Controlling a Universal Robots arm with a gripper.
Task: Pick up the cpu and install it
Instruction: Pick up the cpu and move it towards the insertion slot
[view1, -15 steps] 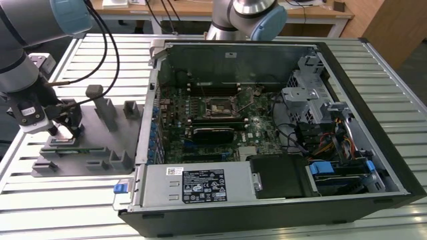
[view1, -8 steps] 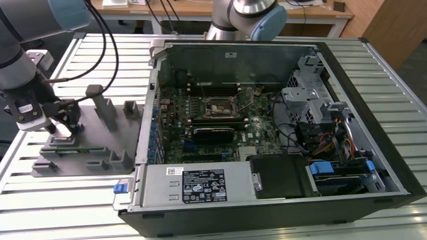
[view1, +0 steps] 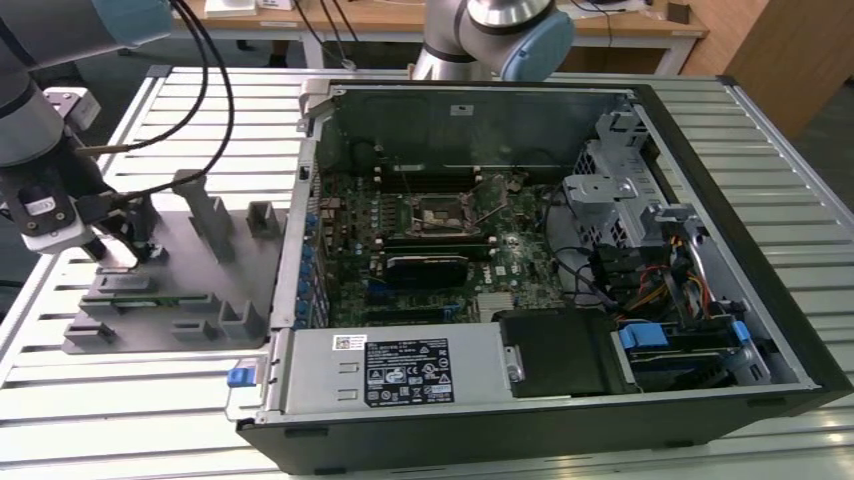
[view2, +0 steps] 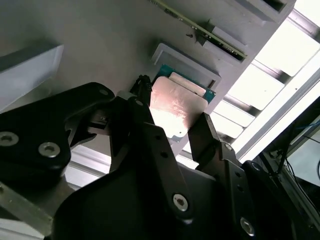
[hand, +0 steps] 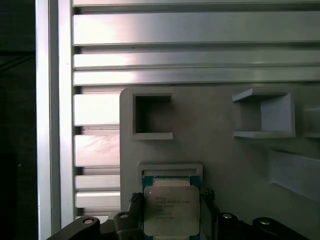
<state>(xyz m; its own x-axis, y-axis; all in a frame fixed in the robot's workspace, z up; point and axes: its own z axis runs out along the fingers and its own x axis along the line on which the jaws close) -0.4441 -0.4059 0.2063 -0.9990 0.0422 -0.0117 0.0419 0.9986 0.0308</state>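
The hand (view2: 172, 106) hung low over the grey tray (hand: 220, 165), straddling the cpu (hand: 171, 212), which it held at the tray's nest. It pinched the cpu between its fingers.

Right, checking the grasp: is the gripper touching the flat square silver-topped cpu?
Yes. In both wrist views the gripper closely brackets the cpu; its fingers have closed on it.

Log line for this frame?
stage: pick | gripper: at cpu | cpu: held in gripper at grey tray pocket | install: not yet done
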